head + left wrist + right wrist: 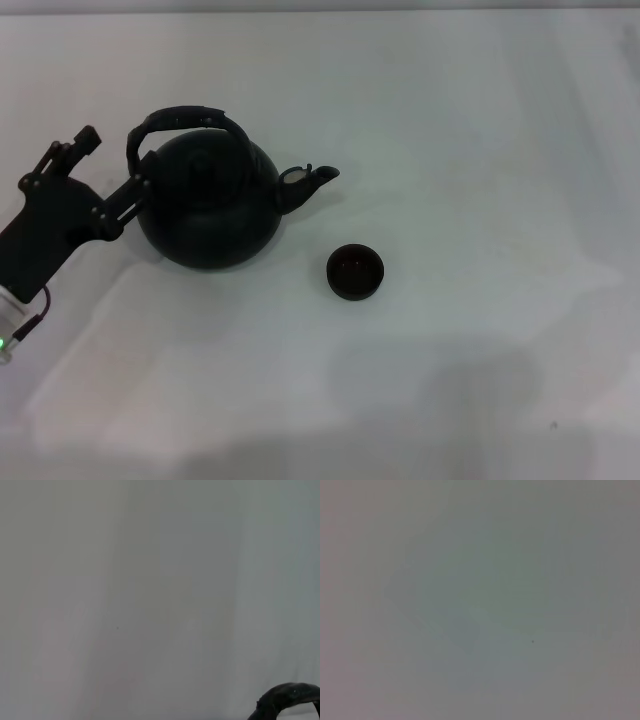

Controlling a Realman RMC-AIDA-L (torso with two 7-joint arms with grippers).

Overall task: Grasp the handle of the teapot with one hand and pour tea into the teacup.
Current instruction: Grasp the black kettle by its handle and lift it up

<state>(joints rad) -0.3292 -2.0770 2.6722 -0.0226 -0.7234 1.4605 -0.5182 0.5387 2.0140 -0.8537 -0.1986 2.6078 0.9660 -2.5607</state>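
The teapot [208, 208] is seen upright toward the worktop's [480, 120] left edge, spout toward the teacup [355, 272] nearby. The left gripper [112, 168] is spread open beside its handle [185, 122], untouched.

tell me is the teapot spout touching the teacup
Apart. The head view shows bare table between the teapot spout and the teacup.

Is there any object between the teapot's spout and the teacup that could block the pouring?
Nothing visible does. Only bare white table lies between the teapot spout and the teacup. The left gripper is at the handle.
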